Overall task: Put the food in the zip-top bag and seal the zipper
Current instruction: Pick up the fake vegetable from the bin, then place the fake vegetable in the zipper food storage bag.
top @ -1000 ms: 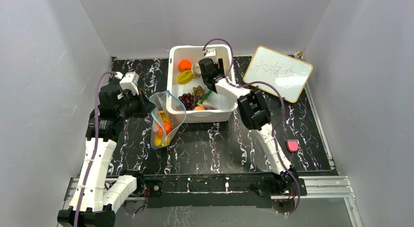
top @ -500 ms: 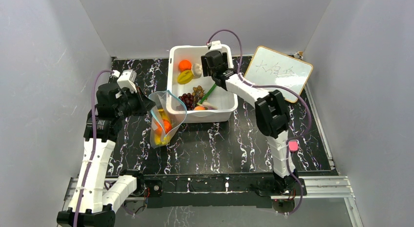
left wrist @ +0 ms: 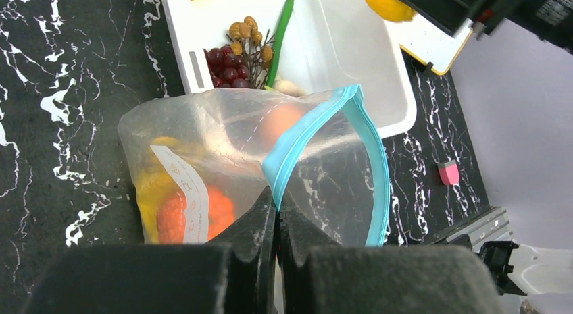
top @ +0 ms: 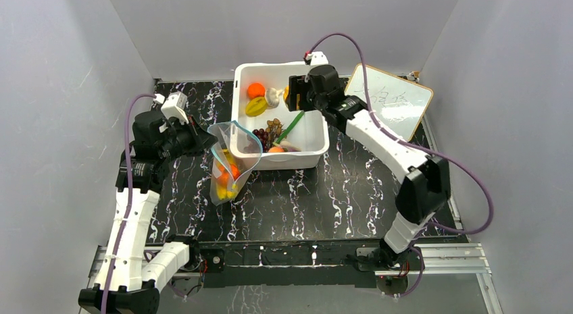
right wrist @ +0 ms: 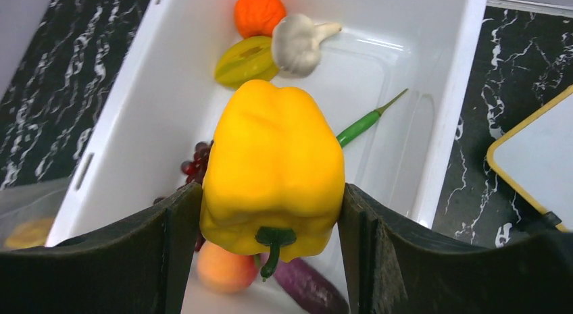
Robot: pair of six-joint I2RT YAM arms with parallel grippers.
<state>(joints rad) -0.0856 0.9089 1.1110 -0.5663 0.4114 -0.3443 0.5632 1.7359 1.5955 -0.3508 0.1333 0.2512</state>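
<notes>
The matte black fingers [right wrist: 172, 250] of the right gripper [right wrist: 270, 223] are clamping the smooth, lobed yellow pepper [right wrist: 273, 159] from both sides, holding it stem-down in the air above the far half of the white tub [top: 241, 111]. The left gripper [left wrist: 277, 213] is pinching its fingers [left wrist: 250, 229] tightly together on the zip-top bag [left wrist: 203, 132] at its teal zipper [left wrist: 378, 172], holding the mouth gaping open.

The black, white-veined table [top: 304, 199] is carrying the rectangular, hard-plastic tub at its far middle. A yellow-framed whiteboard [top: 399, 105] is lying just to the tub's right. The clear, crinkled bag is standing against the tub's near left corner, already holding orange and yellow pieces [left wrist: 203, 216].

Inside the tub, a ribbed yellow-green fruit [right wrist: 246, 61], a dimpled orange [right wrist: 260, 11] and a white garlic bulb [right wrist: 297, 42] are sitting together at the far end. A thin green pod [right wrist: 361, 125] is lying diagonally in the middle, and knobbly dark red grapes [left wrist: 226, 61] are resting against the left wall.
</notes>
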